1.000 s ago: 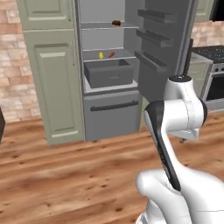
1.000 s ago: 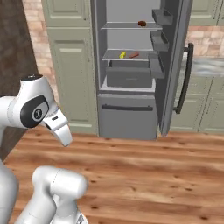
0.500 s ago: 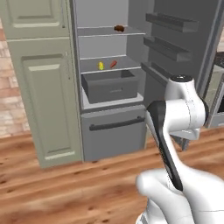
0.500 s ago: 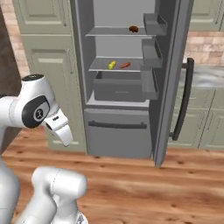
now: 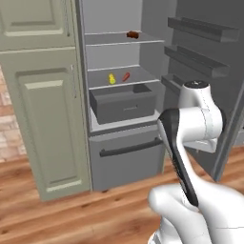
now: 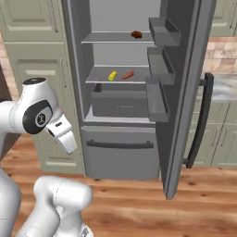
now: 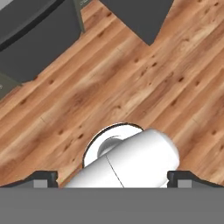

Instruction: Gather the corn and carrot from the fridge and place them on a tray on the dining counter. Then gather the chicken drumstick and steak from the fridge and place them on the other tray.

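The fridge (image 6: 125, 92) stands open, its door (image 6: 185, 92) swung wide to the right, so the shelves are reachable from the front. The corn (image 6: 112, 76) and carrot (image 6: 127, 74) lie side by side on the fridge's middle shelf, corn to the left, close but apparently not touching, just above the grey drawer (image 6: 121, 104). A dark reddish item (image 6: 136, 34), probably one of the meats, sits on the top shelf toward the door side; which meat cannot be told, and the second one is not identified.

The arm is folded upright in front of the fridge, well short of the shelves. The gripper (image 7: 112, 179) points down at the wood floor (image 7: 131, 87), fingertips (image 7: 43, 178) far apart at the frame's corners: jaws fully spread, holding nothing. This tucked pose suits approach rather than reaching.

Judgement: the task is at its start; nothing has been gathered. The next move requires raising and extending the hand to the middle shelf.
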